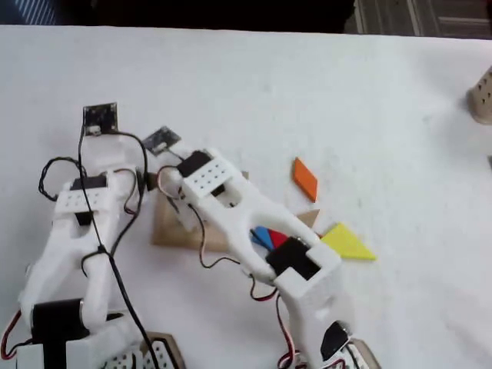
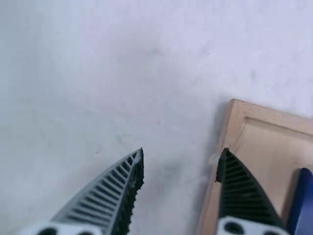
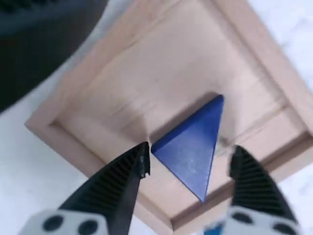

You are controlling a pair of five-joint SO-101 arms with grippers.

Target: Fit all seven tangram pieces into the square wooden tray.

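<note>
Two arms over a white table point(image 1: 369, 92). The left arm point(image 1: 73, 231) stands at the left side. The right arm point(image 1: 246, 211) stretches slantwise across the square wooden tray point(image 1: 165, 231) and covers most of it.

Left wrist view: the left gripper point(image 2: 182, 154) hangs with its fingers spread apart and nothing between them. One fingertip point(image 2: 133, 169) is over bare table, and the other is over the tray's rim close to a corner. A blue sliver point(image 2: 304, 200) lies on the tray floor at the edge of this view.

Right wrist view: the right gripper point(image 3: 190, 148) is above the tray with its fingers parted, one on each side of a blue triangle point(image 3: 193, 152). The triangle lies flat on the tray floor near the middle. Whether the fingertips touch it cannot be told.

High view: three pieces lie on the table outside the tray, on the far side of the right arm from the left arm. They are an orange parallelogram point(image 1: 305, 178), a yellow triangle point(image 1: 347, 242) and, between those two and just beside the arm, a small tan triangle point(image 1: 309, 218). A red piece point(image 1: 278, 238) and a blue shape point(image 1: 261, 235) show at the arm's edge, partly hidden. They too lie outside the tray. A tan perforated object point(image 1: 482, 96) stands at the table's far right edge, well apart from the pieces
</note>
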